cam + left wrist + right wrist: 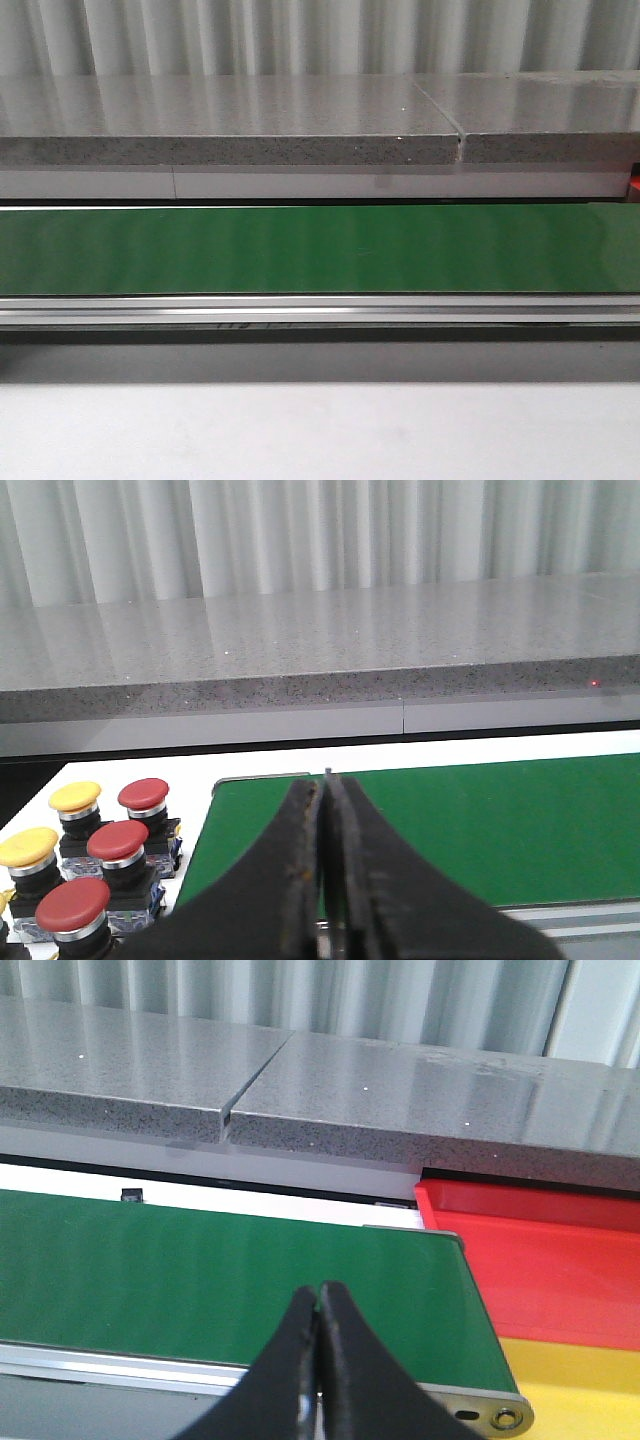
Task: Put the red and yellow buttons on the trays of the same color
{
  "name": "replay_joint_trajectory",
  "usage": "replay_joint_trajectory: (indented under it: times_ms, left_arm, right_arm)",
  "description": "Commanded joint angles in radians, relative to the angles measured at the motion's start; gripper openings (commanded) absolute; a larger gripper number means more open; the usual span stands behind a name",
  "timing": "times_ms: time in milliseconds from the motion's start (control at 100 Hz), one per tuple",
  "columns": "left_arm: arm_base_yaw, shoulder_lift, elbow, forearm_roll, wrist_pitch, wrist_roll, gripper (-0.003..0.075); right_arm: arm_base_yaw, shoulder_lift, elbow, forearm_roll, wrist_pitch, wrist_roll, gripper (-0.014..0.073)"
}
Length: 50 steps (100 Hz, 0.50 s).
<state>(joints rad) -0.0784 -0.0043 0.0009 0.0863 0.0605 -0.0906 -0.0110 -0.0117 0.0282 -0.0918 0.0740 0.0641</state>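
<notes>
Red buttons (144, 796) and yellow buttons (75, 798) on black bases stand grouped on the white table beside one end of the green conveyor belt (480, 820), in the left wrist view. My left gripper (326, 780) is shut and empty over that belt end, beside the buttons. In the right wrist view a red tray (540, 1260) and a yellow tray (570, 1385) lie past the belt's other end. My right gripper (318, 1290) is shut and empty above the belt (200, 1270), short of the trays. Neither gripper appears in the front view.
The green belt (320, 250) runs across the front view with a metal rail (320, 310) along its near side. A grey speckled stone ledge (230, 125) with a seam lies behind it. White tabletop (320, 430) lies in front.
</notes>
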Motion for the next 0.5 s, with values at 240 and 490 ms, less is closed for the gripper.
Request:
replay_joint_trajectory:
  times_ms: [240,490]
  left_arm:
    - [-0.009,-0.033,0.046,-0.002,-0.075,-0.007,-0.0020]
    - [-0.009,-0.033,0.028,-0.004,-0.148,-0.007,-0.0020]
  right_arm:
    - [-0.003,0.002,-0.006,-0.012,-0.082,-0.004,-0.0068]
    - [-0.003,0.002,-0.006,-0.012,-0.082,-0.004,-0.0068]
